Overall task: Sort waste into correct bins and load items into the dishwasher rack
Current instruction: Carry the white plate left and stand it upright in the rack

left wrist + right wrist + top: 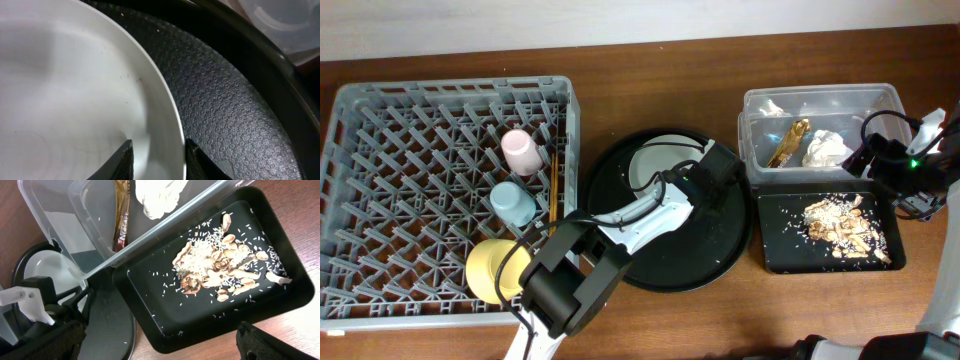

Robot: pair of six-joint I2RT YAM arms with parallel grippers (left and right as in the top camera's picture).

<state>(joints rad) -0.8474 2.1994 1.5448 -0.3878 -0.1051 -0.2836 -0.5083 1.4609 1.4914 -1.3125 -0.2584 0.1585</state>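
Note:
My left gripper (713, 168) (159, 161) straddles the right rim of the pale plate (648, 160) (75, 90), one finger inside and one outside; whether they pinch it does not show. The plate lies in a round black tray (720, 255). The grey dishwasher rack (380, 130) holds a pink cup (520, 150), a blue cup (512, 202), a yellow bowl (492, 265) and chopsticks (554, 185). The clear tub (820, 95) contains a napkin (827, 148) and a foil wrapper (788, 142). Food scraps (840, 225) (215, 260) lie in the black tray (775, 255). My right gripper (898, 178) (157, 340) hangs open beside it, empty.
The round black tray (225, 100) sits between the rack and the two bins, close to both. The clear tub's corner (65, 210) overlaps the round tray's edge in the right wrist view. Bare wooden table (300, 225) runs along the front and right.

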